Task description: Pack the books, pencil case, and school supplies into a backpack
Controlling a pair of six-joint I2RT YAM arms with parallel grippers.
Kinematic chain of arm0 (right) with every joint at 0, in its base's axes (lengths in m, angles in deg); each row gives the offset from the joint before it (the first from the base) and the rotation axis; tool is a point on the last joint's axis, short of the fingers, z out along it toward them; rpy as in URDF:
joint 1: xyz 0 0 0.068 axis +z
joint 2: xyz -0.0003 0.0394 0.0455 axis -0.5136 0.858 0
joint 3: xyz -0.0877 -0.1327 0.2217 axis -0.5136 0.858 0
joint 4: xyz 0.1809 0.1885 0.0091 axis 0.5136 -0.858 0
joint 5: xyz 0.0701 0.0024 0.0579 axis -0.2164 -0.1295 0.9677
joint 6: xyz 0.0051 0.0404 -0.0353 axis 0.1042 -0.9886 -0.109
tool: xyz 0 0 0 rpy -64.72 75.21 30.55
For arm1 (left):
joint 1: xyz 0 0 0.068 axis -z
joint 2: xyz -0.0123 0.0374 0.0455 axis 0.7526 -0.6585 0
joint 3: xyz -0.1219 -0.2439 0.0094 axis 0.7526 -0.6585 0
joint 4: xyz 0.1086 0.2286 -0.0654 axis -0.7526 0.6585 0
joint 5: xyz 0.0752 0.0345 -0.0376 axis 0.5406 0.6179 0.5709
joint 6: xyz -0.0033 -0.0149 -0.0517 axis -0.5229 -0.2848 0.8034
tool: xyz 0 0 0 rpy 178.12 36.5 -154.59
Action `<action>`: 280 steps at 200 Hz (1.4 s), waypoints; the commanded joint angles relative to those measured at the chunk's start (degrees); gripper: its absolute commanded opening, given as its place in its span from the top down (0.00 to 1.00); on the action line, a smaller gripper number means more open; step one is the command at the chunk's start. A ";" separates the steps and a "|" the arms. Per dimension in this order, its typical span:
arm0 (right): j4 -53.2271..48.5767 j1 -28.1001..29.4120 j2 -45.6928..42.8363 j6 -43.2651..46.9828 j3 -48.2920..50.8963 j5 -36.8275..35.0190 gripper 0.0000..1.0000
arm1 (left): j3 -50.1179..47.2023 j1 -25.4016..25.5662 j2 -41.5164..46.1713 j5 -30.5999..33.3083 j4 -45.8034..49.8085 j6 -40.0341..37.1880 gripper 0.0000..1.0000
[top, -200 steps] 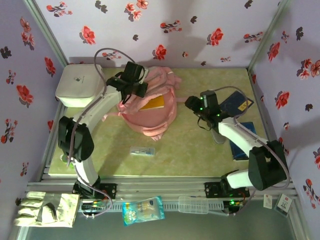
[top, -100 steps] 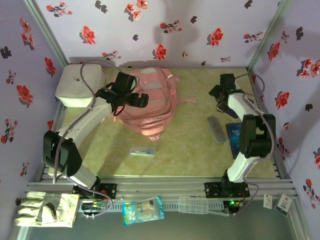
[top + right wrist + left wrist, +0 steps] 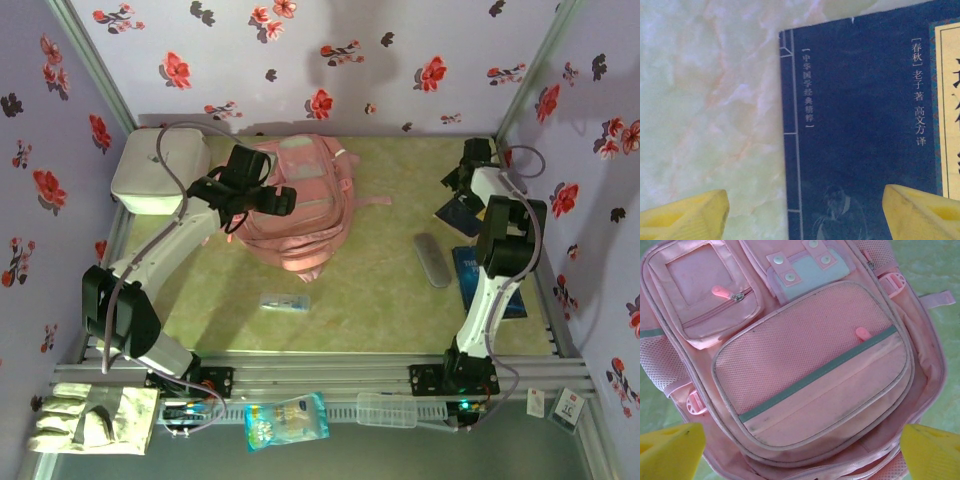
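Right gripper point(image 3: 802, 220) spread open, poised over navy book point(image 3: 860, 125) lying flat by far right corner of table point(image 3: 390, 290). Left gripper point(image 3: 802, 452) open, empty, above backpack point(image 3: 810, 370). Seems book pickup; needs lowering, then pinching a book edge.

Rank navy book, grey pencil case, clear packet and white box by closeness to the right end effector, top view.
1. Navy book, beside right end effector.
2. Grey pencil case, right side.
3. Clear packet, centre front.
4. White box, far-left corner.
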 commanded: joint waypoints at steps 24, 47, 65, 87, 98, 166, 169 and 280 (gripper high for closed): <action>-0.80 0.17 2.47 2.50 -0.80 6.02 0.20 | -0.03 -0.51 0.39 -2.04 -0.80 1.01 0.00; -0.48 0.76 3.39 2.91 0.03 10.20 0.21 | 0.72 -0.51 -0.36 -3.05 -0.78 1.45 0.00; -0.25 1.20 4.44 3.67 0.12 14.04 0.21 | 1.74 -0.47 -1.26 -4.32 -0.72 1.66 0.00; 0.11 2.19 5.26 5.07 0.03 19.28 0.22 | 3.23 -0.43 -2.35 -6.07 -0.90 1.93 0.00; 0.44 3.23 5.46 6.01 -0.16 21.64 0.22 | 3.93 -0.38 -2.92 -7.02 -1.25 2.12 0.00; -1.83 11.77 8.14 11.49 -3.64 27.71 0.24 | 9.45 1.37 -8.94 -10.52 -1.92 3.25 0.00; -1.85 12.03 7.97 11.55 -3.44 27.85 0.24 | 9.70 1.50 -9.19 -10.63 -1.84 3.31 0.00; 4.09 19.89 -8.47 8.57 22.42 31.91 0.27 | 15.68 5.89 -16.93 -14.26 -1.21 4.69 0.00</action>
